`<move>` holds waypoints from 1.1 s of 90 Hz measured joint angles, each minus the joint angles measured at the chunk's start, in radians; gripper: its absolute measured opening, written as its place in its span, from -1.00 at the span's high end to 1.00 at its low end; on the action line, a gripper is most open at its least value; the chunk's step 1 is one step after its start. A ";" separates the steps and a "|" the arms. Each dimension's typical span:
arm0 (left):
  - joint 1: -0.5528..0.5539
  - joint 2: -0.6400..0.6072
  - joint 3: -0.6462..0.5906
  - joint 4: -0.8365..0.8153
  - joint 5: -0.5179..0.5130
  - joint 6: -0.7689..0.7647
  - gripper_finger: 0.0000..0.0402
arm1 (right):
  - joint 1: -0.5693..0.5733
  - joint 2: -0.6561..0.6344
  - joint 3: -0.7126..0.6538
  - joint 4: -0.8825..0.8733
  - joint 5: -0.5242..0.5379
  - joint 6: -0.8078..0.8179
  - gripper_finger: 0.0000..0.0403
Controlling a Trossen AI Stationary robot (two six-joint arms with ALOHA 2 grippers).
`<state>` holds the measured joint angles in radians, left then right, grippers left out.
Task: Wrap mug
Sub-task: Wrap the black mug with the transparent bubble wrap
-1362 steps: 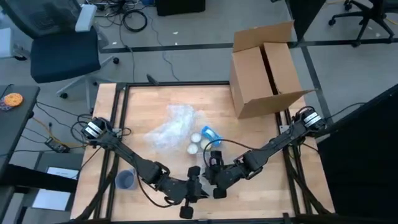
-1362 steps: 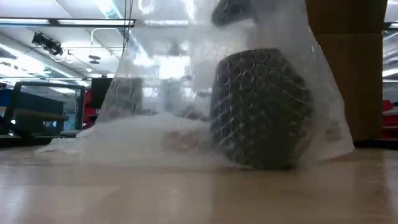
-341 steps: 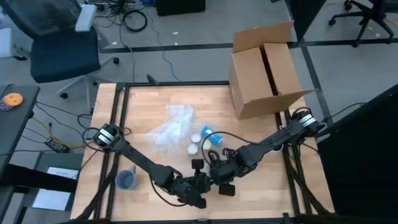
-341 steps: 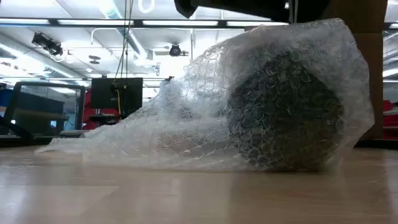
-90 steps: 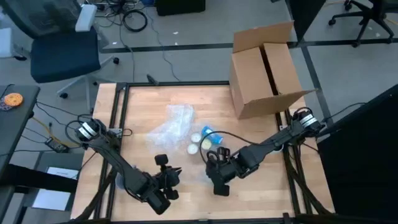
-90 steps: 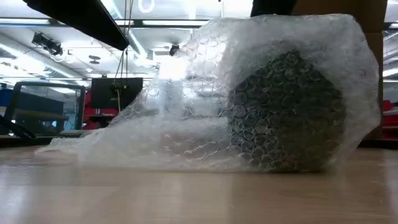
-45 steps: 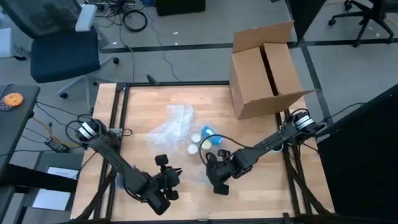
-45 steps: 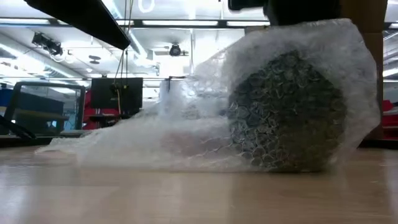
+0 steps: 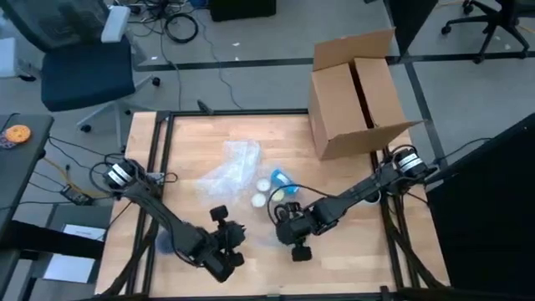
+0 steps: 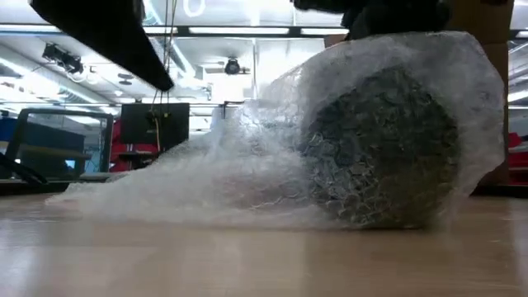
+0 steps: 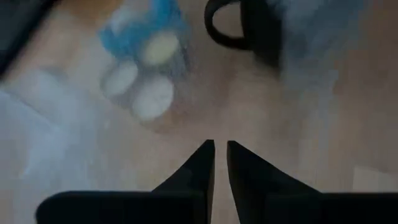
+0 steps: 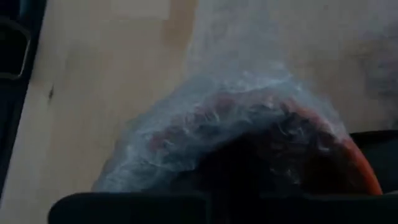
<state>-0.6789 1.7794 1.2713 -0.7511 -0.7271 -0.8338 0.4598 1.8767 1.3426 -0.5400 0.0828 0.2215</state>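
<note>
Lying on its side on the pale wooden counter, the dark rounded mug sits swathed in clear, pimpled bubble wrap. Right tool above it: grip unclear. Left tool nearby, fingers nearly closed, empty.

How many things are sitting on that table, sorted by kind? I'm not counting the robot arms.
Mugs: 2, one lying wrapped in bubble wrap, one unwrapped
Bubble wrap sheets: 2, one over the mug, one spare
Cardboard boxes: 1
Small blue and white items, too small to name: 1 cluster
Total: 6
</note>
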 joint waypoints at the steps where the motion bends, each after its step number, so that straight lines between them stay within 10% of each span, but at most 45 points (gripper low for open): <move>1: 0.005 0.001 0.000 0.001 0.007 0.006 0.86 | 0.001 0.000 0.000 0.000 -0.001 -0.006 1.00; 37: 0.116 0.145 0.000 0.340 0.152 0.318 0.86 | 0.001 0.002 -0.001 0.023 -0.146 -0.201 1.00; 99: 0.116 0.161 0.000 0.278 0.164 0.332 0.86 | 0.066 0.003 0.270 -0.265 -0.067 -0.276 1.00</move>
<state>-0.5625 1.9408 1.2713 -0.4729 -0.5633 -0.5018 0.5253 1.8793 1.6127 -0.8045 0.0161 -0.0547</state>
